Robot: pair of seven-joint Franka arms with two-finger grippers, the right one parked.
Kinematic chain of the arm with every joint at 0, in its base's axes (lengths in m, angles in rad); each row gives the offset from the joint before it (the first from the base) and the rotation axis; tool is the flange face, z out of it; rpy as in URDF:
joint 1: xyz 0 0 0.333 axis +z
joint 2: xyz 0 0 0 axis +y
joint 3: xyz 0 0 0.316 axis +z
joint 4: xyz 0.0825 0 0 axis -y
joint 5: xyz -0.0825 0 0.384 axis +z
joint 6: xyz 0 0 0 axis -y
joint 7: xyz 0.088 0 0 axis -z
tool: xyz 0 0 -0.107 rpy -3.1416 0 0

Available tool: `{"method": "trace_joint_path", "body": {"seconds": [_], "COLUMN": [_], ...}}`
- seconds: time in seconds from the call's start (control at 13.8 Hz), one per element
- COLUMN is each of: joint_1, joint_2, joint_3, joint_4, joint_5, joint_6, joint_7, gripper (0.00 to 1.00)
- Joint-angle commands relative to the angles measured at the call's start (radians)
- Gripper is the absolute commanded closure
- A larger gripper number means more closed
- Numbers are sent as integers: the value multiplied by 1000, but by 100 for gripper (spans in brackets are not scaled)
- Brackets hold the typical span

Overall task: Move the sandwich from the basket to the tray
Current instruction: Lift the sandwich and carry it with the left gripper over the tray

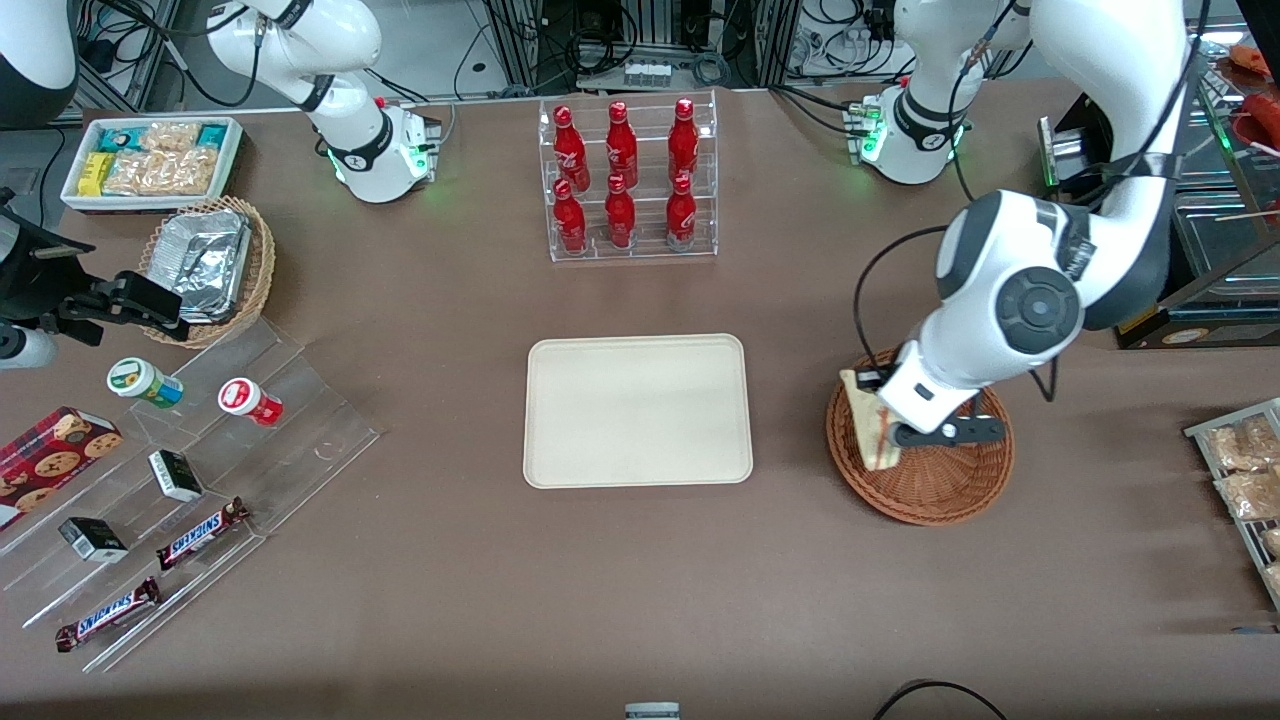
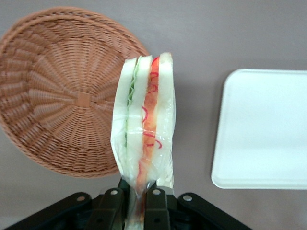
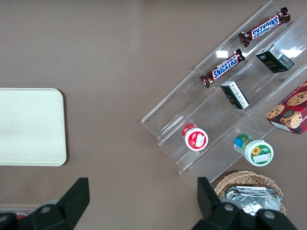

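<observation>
On the brown desk (image 1: 640, 580) the bare cream tray (image 1: 560, 460) lies near the reddish wicker basket (image 1: 940, 495), above whose rim the pincer (image 2: 142, 194) grips the plastic-wrapped sandwich (image 2: 144, 129), its white bread layers striped with green and red filling.

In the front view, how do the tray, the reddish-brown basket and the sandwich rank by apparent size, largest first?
1. tray
2. basket, clearly smaller
3. sandwich, smallest; partly hidden, and it is held by the gripper above the basket, so nearer the camera.
</observation>
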Motion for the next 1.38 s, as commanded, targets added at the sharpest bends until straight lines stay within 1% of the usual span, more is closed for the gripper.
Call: {"method": "trace_joint_path", "body": {"seconds": [0.0, 0.22, 0.58, 0.73, 0.87, 1.09, 1.16, 1.31], "joint_1": [-40, -111, -221, -248, -286, -294, -297, -347], "joint_2": [21, 53, 171, 219, 257, 296, 309, 349], "joint_3": [-24, -24, -24, -24, -22, -22, -24, -13], "joint_4": [38, 67, 148, 180, 202, 204, 205, 243], "joint_5": [16, 21, 73, 89, 93, 93, 105, 121], "joint_6": [-14, -9, 6, 9, 48, 98, 108, 114], "joint_7": [-34, -68, -142, -182, -217, -220, -225, -269], "gripper": [100, 100, 100, 100, 100, 100, 100, 100]}}
